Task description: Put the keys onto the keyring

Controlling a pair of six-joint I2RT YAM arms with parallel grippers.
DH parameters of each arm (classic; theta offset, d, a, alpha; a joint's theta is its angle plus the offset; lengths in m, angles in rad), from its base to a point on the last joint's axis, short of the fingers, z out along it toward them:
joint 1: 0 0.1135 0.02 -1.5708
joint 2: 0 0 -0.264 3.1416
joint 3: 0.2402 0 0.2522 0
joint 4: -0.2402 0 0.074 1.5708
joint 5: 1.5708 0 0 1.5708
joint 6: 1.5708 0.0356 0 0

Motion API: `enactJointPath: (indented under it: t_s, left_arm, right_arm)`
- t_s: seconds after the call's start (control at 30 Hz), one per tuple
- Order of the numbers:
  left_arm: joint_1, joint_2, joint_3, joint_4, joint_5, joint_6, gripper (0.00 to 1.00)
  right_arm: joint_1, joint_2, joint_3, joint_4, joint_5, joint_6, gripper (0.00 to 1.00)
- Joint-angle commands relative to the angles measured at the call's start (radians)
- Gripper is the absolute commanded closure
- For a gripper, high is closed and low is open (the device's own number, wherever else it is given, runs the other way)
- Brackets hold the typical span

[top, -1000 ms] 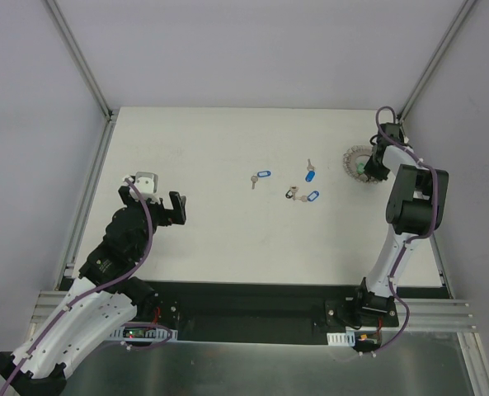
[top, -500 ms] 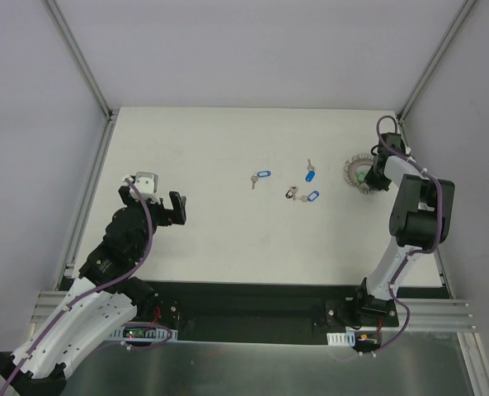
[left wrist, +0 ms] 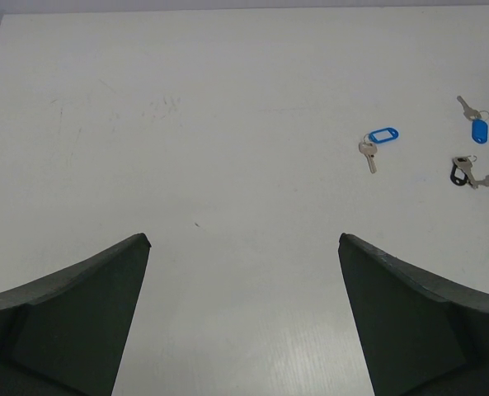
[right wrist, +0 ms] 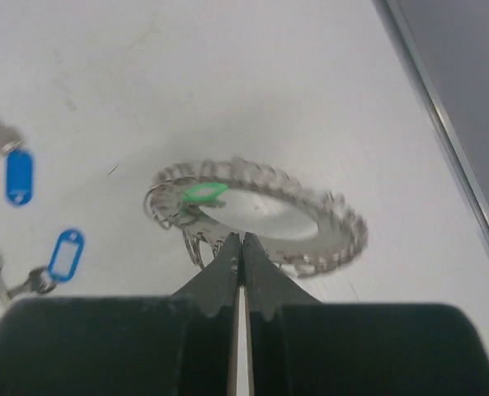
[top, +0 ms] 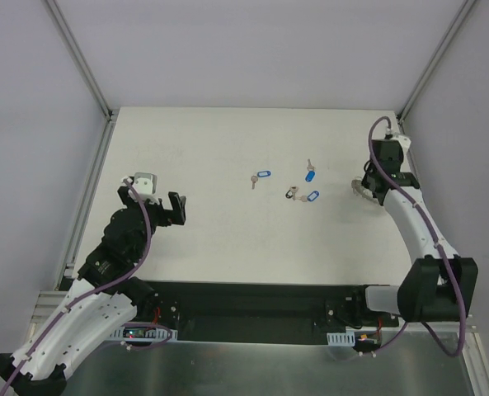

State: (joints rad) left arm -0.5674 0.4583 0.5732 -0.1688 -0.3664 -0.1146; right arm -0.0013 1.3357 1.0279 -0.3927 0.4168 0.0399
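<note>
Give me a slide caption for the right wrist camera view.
Right gripper pinched shut on the near rim of the keyring, blue-tagged keys lying to its left.

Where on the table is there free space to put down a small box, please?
The widest bare patch is the left half of the table, between the left gripper, the far edge and the leftmost key. The near strip before the key cluster is bare too. Crowded: that cluster and, to its right, the keyring gripped by the right gripper.
</note>
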Motion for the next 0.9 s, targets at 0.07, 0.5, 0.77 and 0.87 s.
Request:
enactJointPath:
  t_s: [0.07, 0.5, 0.77, 0.87]
  left_arm:
    - [0.009, -0.03, -0.004, 0.041, 0.02, 0.001, 0.01]
    - [0.006, -0.05, -0.004, 0.038, 0.021, -0.003, 0.01]
    - [0.001, -0.047, -0.007, 0.038, 0.02, -0.002, 0.01]
    - [0.0, -0.043, -0.007, 0.037, 0.018, 0.0, 0.01]
  right_arm:
    - [0.262, -0.154, 0.06, -0.11, -0.019, -0.145, 0.99]
    - [0.872, 0.155, 0.239, 0.236, -0.347, -0.295, 0.99]
    - [0.916, 0.349, 0.103, 0.551, -0.47, -0.201, 0.99]
    - [0.926, 0.335, 0.0, 0.571, -0.458, -0.192, 0.99]
